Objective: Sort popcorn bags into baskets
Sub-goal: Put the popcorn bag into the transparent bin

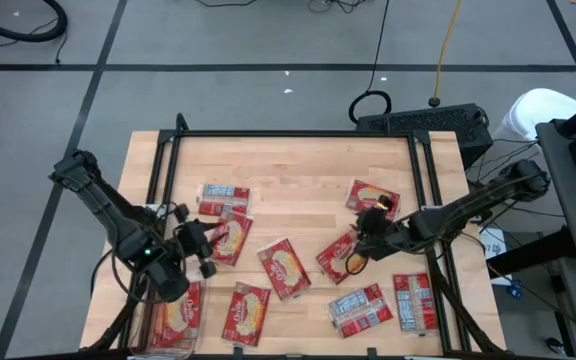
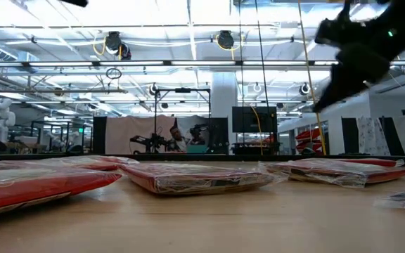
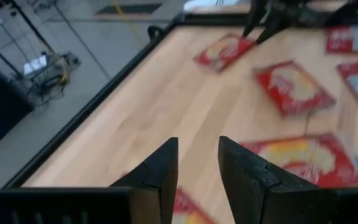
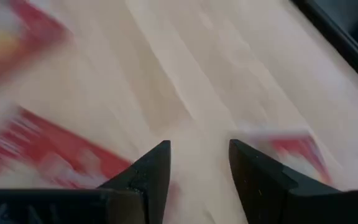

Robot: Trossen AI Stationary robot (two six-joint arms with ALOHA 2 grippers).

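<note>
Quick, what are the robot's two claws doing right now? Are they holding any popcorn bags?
Left gripper: open, holding nothing, above the table.
Right gripper: open, holding nothing, above the popcorn bags.

1. I see a light wooden table [image 1: 298, 165] bordered by a black metal frame [image 1: 293, 134].
2. Beyond the table's far edge, a black keyboard-like unit [image 1: 423, 122] sits on the grey floor [image 1: 238, 40].
3. A yellow cable [image 1: 446, 45] runs across the floor towards it.
4. A black cable loop [image 1: 370, 103] lies just beside it.
5. In the low view, a dark monitor [image 2: 253, 119] stands in the room behind.
</note>
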